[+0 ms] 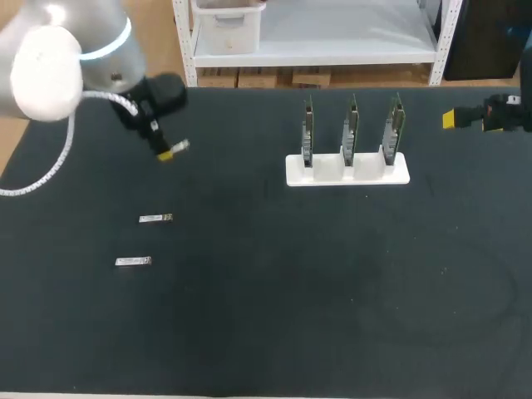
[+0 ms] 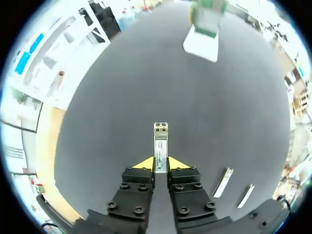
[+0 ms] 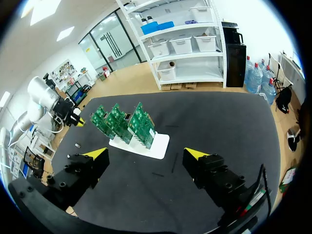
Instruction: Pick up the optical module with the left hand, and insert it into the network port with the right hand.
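Note:
My left gripper [image 2: 160,164] is shut on a slim silver optical module [image 2: 160,141] that juts out ahead of its yellow tips, lifted above the black mat. In the head view the left gripper [image 1: 169,152] hangs at the far left with the module [image 1: 180,147] in it. Two more modules [image 1: 155,219] [image 1: 133,262] lie flat on the mat below it. The white stand [image 1: 347,170] holds three upright green boards with the network ports [image 1: 350,129]. My right gripper [image 3: 146,155] is open and empty, and in the head view the right gripper [image 1: 453,119] is at the far right edge.
The black mat [image 1: 316,283] covers the whole table. The two spare modules [image 2: 222,182] [image 2: 245,195] lie beside the left gripper. The board stand [image 3: 141,144] sits ahead of the right gripper.

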Motion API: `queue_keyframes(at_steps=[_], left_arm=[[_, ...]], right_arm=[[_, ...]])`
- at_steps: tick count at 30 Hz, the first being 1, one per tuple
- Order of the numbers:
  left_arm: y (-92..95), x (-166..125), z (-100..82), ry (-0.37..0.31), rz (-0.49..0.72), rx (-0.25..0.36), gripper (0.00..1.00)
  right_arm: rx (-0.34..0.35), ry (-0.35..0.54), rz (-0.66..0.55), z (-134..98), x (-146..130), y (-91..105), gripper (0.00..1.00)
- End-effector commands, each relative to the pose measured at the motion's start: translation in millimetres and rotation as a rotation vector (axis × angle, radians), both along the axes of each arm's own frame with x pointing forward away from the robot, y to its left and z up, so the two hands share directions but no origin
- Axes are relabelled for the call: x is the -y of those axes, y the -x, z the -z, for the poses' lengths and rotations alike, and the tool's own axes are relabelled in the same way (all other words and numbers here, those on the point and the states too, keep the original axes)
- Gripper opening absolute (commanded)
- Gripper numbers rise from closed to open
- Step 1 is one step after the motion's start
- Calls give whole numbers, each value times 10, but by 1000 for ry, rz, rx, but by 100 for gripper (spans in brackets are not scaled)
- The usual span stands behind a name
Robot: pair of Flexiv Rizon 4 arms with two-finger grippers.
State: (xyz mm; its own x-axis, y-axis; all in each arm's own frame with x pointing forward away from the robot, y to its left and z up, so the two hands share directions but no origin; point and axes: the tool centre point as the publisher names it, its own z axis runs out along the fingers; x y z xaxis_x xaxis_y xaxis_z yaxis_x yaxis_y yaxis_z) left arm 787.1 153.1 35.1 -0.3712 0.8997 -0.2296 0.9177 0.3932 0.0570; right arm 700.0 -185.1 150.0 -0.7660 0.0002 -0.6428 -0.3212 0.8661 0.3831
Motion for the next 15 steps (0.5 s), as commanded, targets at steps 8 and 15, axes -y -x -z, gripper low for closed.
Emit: queue_keyframes(at_steps=[8,15], left_arm=[[54,134,-642,335,-98,169,0],[7,287,-946,509,-143,230,0]], right_arm=[[0,0,0,0,-1,0,100],[0,0,0,0,-1,0,100]])
